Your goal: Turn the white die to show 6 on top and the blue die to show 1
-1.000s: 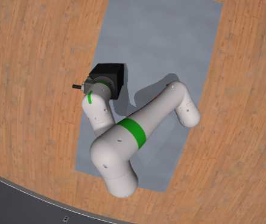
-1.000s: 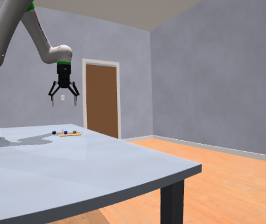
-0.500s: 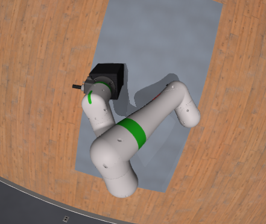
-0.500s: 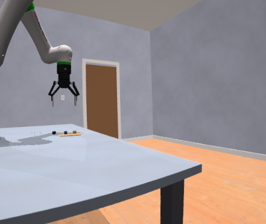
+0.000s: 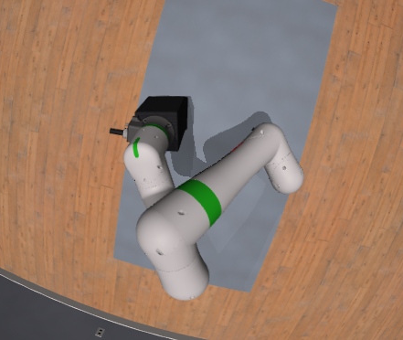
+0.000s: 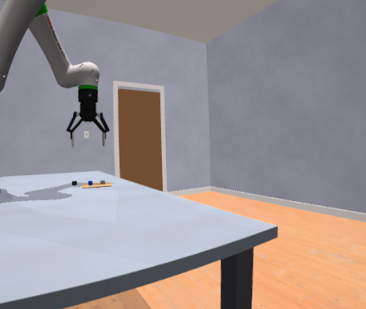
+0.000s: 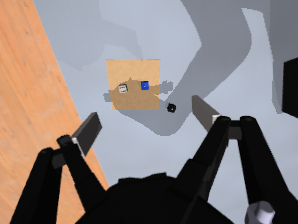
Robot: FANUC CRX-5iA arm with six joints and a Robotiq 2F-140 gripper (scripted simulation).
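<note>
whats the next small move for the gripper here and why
Probably lower toward the white die. The gripper is open and empty, high above the table. Both the white die and the blue die sit on the mat, untouched, while the black die lies just off it and should stay put.

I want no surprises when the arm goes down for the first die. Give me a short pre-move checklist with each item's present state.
1. Gripper open and holding nothing: ok.
2. Gripper well above the table, touching no die: ok.
3. White die and blue die both fully on the tan mat, apart from each other: ok.
4. Black die off the mat, beside its corner, not on another die: ok.
5. Mat lying flat on the table: ok, as far as the exterior view shows.
6. Top faces of the white and blue dice readable: cannot tell, too small.
</note>
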